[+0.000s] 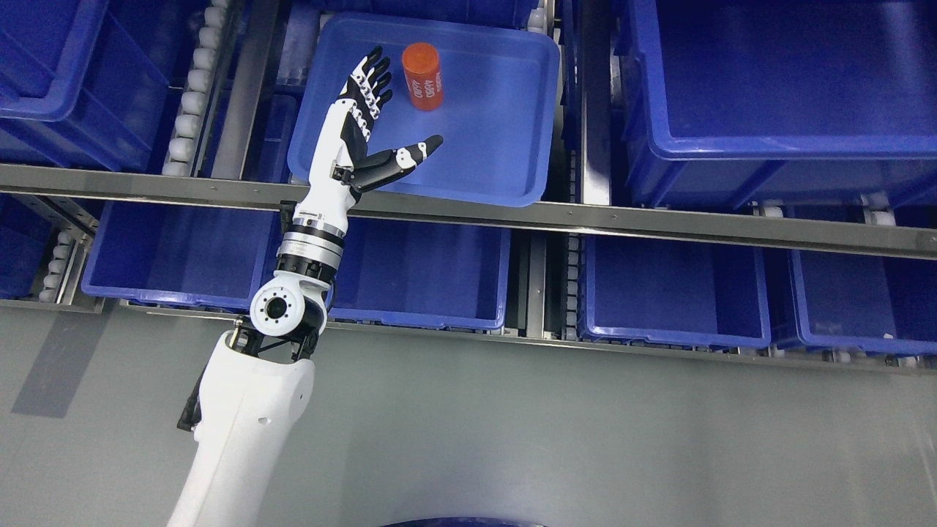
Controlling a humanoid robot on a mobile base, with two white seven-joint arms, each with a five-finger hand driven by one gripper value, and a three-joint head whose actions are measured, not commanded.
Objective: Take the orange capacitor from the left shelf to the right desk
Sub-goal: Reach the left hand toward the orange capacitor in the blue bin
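Grey flooring fills the lower half of what we see, and beyond it stands a metal shelf rack loaded with blue bins on two levels, with white rollers running along the rails between them. We count at least four bins in the lower row and deeper bins on the upper level at far left and far right.

Our left arm comes up from the bottom edge left of the middle, its white forearm crossing the rack's front rail at the wrist. The left hand reaches over the near left part of a shallow blue tray on the upper level. We hold it flat and spread: the four fingers point away from us and lie close side by side, while the thumb sticks out to the right, well apart from them. Nothing is in its grasp.

The orange capacitor stands inside that same tray, just beside our fingertips on their right and beyond the thumb. We see a thin strip of blue tray floor between the fingers and the cylinder, so the two look apart rather than touching. White print runs down its side, too small for us to read.

Below the wrist, one lower bin sits directly under the tray.
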